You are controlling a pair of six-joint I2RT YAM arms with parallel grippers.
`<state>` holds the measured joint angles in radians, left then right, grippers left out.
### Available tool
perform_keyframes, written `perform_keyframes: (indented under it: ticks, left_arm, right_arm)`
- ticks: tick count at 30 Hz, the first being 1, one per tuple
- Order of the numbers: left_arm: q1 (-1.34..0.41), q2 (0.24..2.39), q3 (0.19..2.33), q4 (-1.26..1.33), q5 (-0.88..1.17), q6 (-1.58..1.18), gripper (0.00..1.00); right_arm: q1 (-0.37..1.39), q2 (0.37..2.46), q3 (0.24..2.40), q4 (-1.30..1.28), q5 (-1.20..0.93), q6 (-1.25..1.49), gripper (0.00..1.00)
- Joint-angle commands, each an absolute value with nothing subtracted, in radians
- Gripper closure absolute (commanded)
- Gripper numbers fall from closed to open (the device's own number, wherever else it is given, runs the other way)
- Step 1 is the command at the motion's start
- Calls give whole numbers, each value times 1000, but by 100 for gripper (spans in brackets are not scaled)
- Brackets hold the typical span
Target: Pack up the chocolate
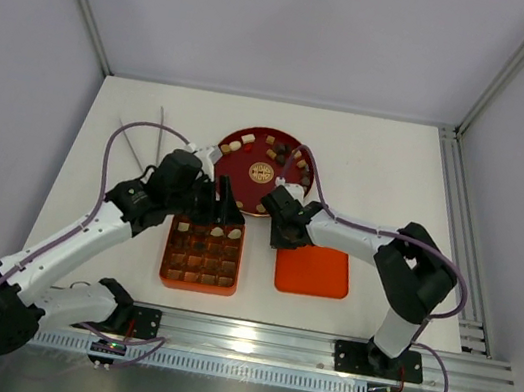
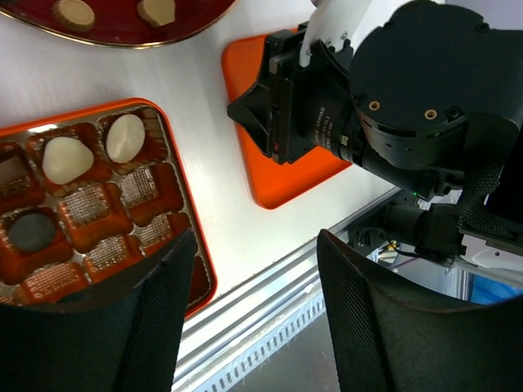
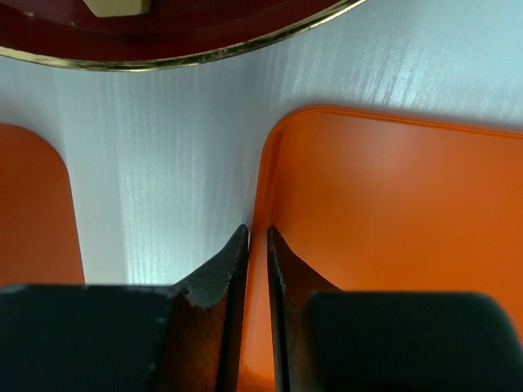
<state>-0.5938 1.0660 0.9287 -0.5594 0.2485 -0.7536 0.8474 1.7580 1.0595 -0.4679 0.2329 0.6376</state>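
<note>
So here's where we're at. The right pincer is squeezed down to a sliver right over the left rim of the flat orange lid, and to us it looks like it has that rim nipped. The left pincer hangs wide open with nothing in it, above the far end of the square orange gridded box.

The chocolate is split up. A few cream and dark pieces sit in box cells, some cells show bare, and more pieces lie on the round dark red plate toward the back of the white bench.

Our take on doing the lid grab well:
- **Grip depth:** get the rim seated deep between the fingers before lifting. A thin edge grip will probably let the lid droop or twist.
- **The lift:** bring it up slow and level.
- **Clearance:** the two wrists are packed close together, so we'd pull the left arm back before the lid travels anywhere.
- **Timing:** with pieces on the plate, we wouldn't press the lid onto the box yet.
</note>
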Motion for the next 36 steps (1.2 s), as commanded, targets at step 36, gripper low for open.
perform_keyframes:
  ticks: [36]
  left_arm:
    - [-880,1379,812,-19,38,-974,49]
  right_arm:
    - [761,1523,1097,-488,138,647,96]
